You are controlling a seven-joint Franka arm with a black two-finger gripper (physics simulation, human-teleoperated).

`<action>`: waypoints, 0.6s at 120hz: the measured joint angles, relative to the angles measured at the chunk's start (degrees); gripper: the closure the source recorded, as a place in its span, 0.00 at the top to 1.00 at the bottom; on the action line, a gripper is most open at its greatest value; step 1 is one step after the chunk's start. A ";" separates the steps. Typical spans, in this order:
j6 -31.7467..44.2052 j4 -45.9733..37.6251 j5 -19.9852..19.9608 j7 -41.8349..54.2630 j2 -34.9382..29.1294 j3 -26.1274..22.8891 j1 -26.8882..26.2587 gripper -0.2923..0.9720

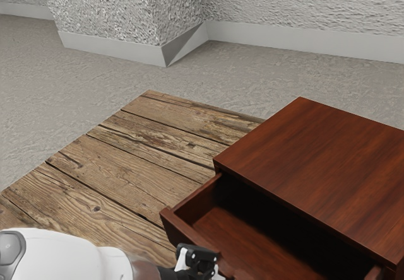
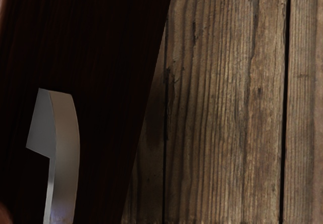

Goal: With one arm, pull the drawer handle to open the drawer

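Weathered plank counter [image 1: 120,166] across the lower left of the frame, grain and gaps running down toward the right. Nearest of all, in the bottom left corner, the white arm [image 1: 57,255], rounded and glossy, reaching right along the bottom edge. At its tip, low in the bottom centre, the black jaws, just in front of the drawer's outer face. No telling how far apart, nor whether closed on anything.

From the hand's own camera, that dark front panel close up, with the silver handle [image 2: 58,153] bright against it, curved and standing out from the wood. Beside the panel's edge, the counter's worn planks.

Just behind the jaws, the drawer [image 1: 252,242], pulled well out of its housing toward the lower left, red-brown inside and deep in shadow under the top. Above and to the right, the cabinet [image 1: 322,166], a broad polished mahogany top across the right half of the frame, over the planks' right end.

Farther back, grey carpeted floor [image 1: 63,91] around the counter. Farthest, along the top of the frame, rough plastered wall [image 1: 303,2] with a pale skirting board [image 1: 303,39], and a jutting corner pillar [image 1: 120,9] at the upper left.
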 joint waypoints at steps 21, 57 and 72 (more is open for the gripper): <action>-2.37 -0.68 -0.98 -0.10 -2.73 -0.03 0.00 0.73; -5.15 -1.52 -2.74 -0.23 -5.90 -0.98 -0.15 0.76; -6.06 -1.69 -3.00 -0.28 -7.03 -1.00 -0.36 0.75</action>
